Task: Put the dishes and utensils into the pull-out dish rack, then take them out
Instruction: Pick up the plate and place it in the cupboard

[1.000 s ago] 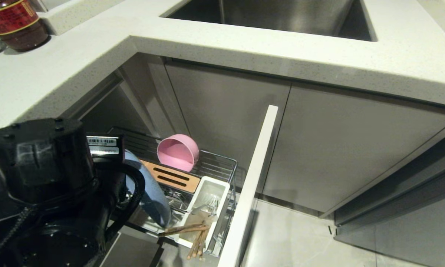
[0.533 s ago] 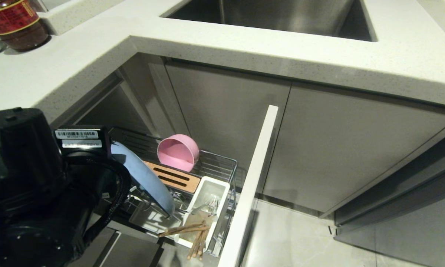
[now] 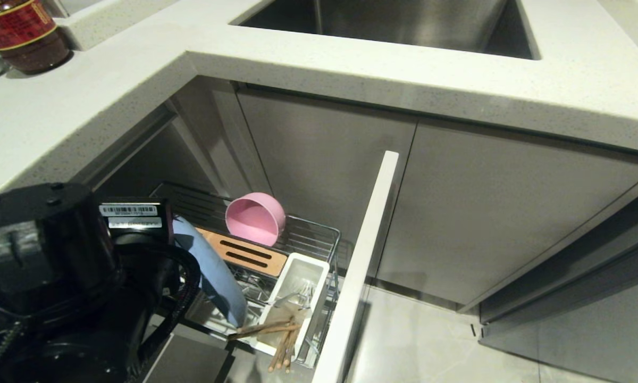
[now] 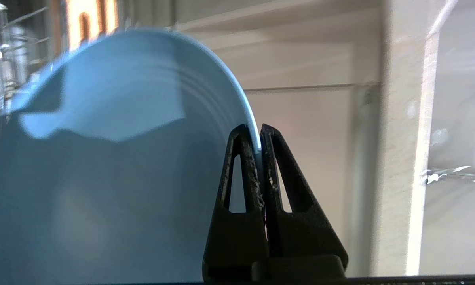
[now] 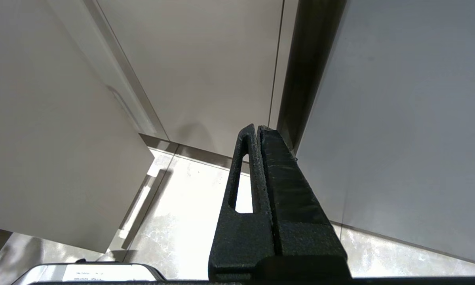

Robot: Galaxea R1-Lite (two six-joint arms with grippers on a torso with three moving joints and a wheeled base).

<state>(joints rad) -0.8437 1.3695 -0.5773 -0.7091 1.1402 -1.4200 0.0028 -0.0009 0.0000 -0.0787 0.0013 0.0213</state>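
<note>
While the left gripper (image 4: 260,130) pinches the flat round light-blue plate (image 3: 215,274) by its rim, plate stands on edge over the chrome wire pull-out dish rack (image 3: 319,234); right gripper (image 5: 257,130) shut, parked away.

The left arm (image 3: 58,276) fills the head view's 8 o'clock corner, its left gripper (image 4: 259,132) pinched tight; the right gripper (image 5: 257,132) hangs closed.

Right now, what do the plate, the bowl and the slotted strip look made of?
Plate: glossy light-blue glaze with soft reflections and faint rings, probably ceramic. Bowl: matte pink with no glare, plastic or silicone, can't tell which. Slotted strip: warm tan and unpolished, looks like wood or bamboo.
</note>
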